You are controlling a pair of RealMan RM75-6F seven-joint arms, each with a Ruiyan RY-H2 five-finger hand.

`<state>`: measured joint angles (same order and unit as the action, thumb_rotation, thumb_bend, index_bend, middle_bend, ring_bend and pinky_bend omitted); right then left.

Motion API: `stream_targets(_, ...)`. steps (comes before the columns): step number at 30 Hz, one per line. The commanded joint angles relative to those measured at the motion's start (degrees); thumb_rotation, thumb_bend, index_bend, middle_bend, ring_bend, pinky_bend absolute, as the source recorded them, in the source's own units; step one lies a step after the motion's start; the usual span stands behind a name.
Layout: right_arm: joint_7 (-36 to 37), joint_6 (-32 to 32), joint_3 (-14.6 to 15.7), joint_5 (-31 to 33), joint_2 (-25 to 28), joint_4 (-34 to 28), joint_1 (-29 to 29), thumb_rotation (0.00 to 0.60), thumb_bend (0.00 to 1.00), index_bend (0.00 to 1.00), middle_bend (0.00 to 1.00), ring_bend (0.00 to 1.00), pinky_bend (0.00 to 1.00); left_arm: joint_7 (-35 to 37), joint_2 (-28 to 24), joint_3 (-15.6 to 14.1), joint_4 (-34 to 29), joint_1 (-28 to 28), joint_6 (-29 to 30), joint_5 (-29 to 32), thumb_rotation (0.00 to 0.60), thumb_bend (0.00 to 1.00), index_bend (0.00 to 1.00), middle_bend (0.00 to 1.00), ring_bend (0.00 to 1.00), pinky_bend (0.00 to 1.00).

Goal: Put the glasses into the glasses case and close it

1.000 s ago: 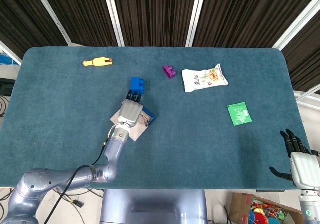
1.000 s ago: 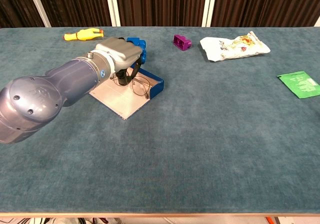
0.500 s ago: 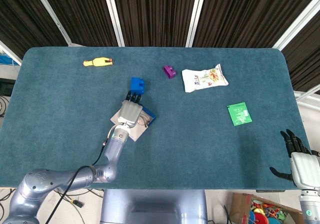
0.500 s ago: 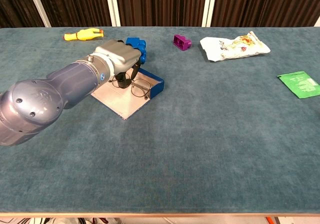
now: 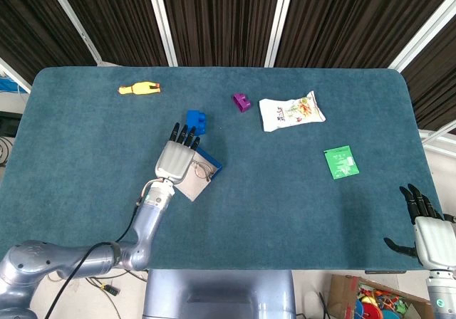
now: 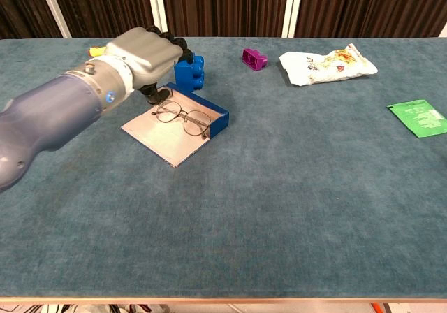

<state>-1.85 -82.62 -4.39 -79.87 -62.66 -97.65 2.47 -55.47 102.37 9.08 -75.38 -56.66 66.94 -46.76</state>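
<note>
The left hand hangs over the near-left part of the glasses case, fingers spread and holding nothing; in the chest view it sits raised above the case's far-left corner. The glasses lie folded on the open case just right of that hand, lenses on the pale inner flap, apart from the fingers. The case's blue rim runs along its right side and it is not closed. A blue block sits just past the left hand's fingertips, a yellow duck toy further out to its left. A purple block, a white snack bag and a green packet lie well off to its right. The right hand is at the near right table edge, fingers apart, empty.
</note>
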Motion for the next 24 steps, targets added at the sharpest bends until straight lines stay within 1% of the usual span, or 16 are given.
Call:
stream_targets(1, -0.15, 0.09, 0.0, 0.13, -0.04, 0.02, 0.01, 0.6, 0.19, 0.02, 0.0, 0.11, 0.28, 7.55, -4.76, -2.47, -6.76, 4.56, 0.44, -3.55, 0.6, 0.43, 0.09, 0.07, 0.01, 0.04)
stream_targets(3, -0.23, 0.15, 0.0, 0.22, -0.08, -0.01, 0.02, 0.6, 0.19, 0.02, 0.0, 0.11, 0.28, 12.34, -6.94, -2.88, -9.78, 6.42, -0.51, -4.67, 0.6, 0.43, 0.07, 0.12, 0.09, 0.19)
stream_targets(5, -0.34, 0.12, -0.03, 0.26, -0.14, 0.02, 0.04, 0.6, 0.19, 0.02, 0.0, 0.11, 0.28, 18.71, -9.07, -2.68, -13.12, 8.45, -2.72, -4.37, 0.6, 0.43, 0.04, 0.23, 0.28, 0.45)
stream_targets(7, -0.46, 0.18, -0.04, 0.35, -0.19, -0.01, 0.05, 0.6, 0.19, 0.02, 0.0, 0.11, 0.28, 23.16, -11.45, -2.54, -15.68, 9.42, -6.83, -2.56, 0.6, 0.43, 0.01, 0.33, 0.42, 0.6)
stream_targets(8, -0.49, 0.2, -0.04, 0.38, -0.2, -0.03, 0.05, 0.6, 0.19, 0.02, 0.0, 0.11, 0.28, 23.9, -12.0, -2.53, -16.03, 9.43, -8.04, -2.09, 0.6, 0.43, 0.0, 0.39, 0.49, 0.65)
stream_targets(9, -0.52, 0.2, -0.04, 0.4, -0.22, -0.05, 0.05, 0.6, 0.19, 0.02, 0.0, 0.11, 0.28, 24.43, -12.42, -2.55, -16.16, 9.37, -9.09, -1.75, 0.6, 0.43, 0.0, 0.42, 0.52, 0.67)
stream_targets(11, -0.58, 0.06, -0.1, 0.41, -0.29, -0.11, 0.03, 0.6, 0.19, 0.01, 0.0, 0.11, 0.28, 24.53, -12.67, -2.9, -15.38, 9.11, -10.6, -1.51, 0.6, 0.44, 0.0, 0.53, 0.6, 0.69)
stream_targets(14, -0.62, 0.06, -0.12, 0.56, -0.33, -0.15, -0.01, 0.6, 0.2, 0.01, 0.0, 0.11, 0.28, 22.57, -10.48, -3.91, -12.67, 8.91, -9.84, -2.17, 0.6, 0.44, 0.0, 0.64, 0.64, 0.7)
stream_targets(17, -0.49, 0.11, -0.09, 0.46, -0.25, -0.09, 0.01, 0.6, 0.2, 0.01, 0.0, 0.11, 0.28, 22.46, -9.05, -3.69, -11.68, 9.0, -9.76, -1.55, 0.6, 0.44, 0.0, 0.7, 0.69, 0.73)
stream_targets(21, -0.25, 0.32, -0.06, 0.51, -0.15, -0.02, 0.06, 0.6, 0.2, 0.01, 0.0, 0.11, 0.28, 20.55, -6.89, -3.19, -9.9, 8.98, -7.86, -0.66, 0.6, 0.44, 0.0, 0.72, 0.71, 0.75)
stream_targets(24, -0.22, 0.41, -0.09, 0.58, -0.12, -0.05, 0.1, 0.6, 0.2, 0.01, 0.0, 0.11, 0.28, 19.52, -5.68, -2.66, -8.94, 8.76, -7.71, 0.41, 0.6, 0.44, 0.0, 0.72, 0.72, 0.75)
